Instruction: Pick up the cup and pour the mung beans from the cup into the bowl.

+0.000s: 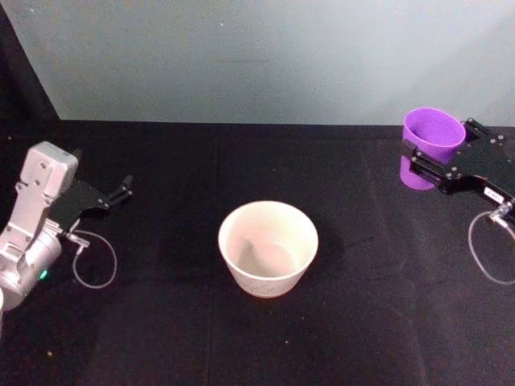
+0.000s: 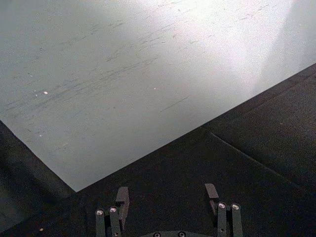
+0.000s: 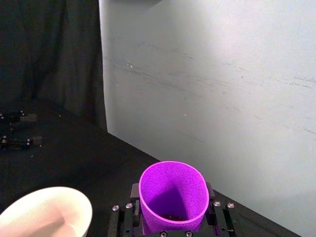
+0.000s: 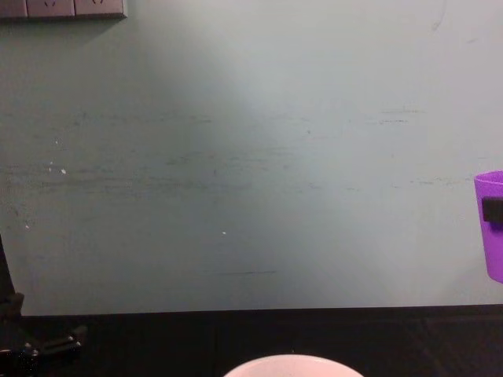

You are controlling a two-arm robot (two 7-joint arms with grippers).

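In the chest view the small bright purple plastic cup (image 4: 491, 228) is sliced by the right edge, and the wide pale pinkish-white round bowl (image 4: 292, 363) pokes up as a bare rim. The right tool (image 1: 441, 149) masks the cup's lower wall; the mung beans (image 3: 174, 216) are dark specks, too small to count.

the bowl (image 1: 268, 249) sits central on the counter (image 1: 161, 338); the cup (image 1: 433, 133) is up off it, right and farther back; the left gripper (image 1: 125, 186) lies far left.
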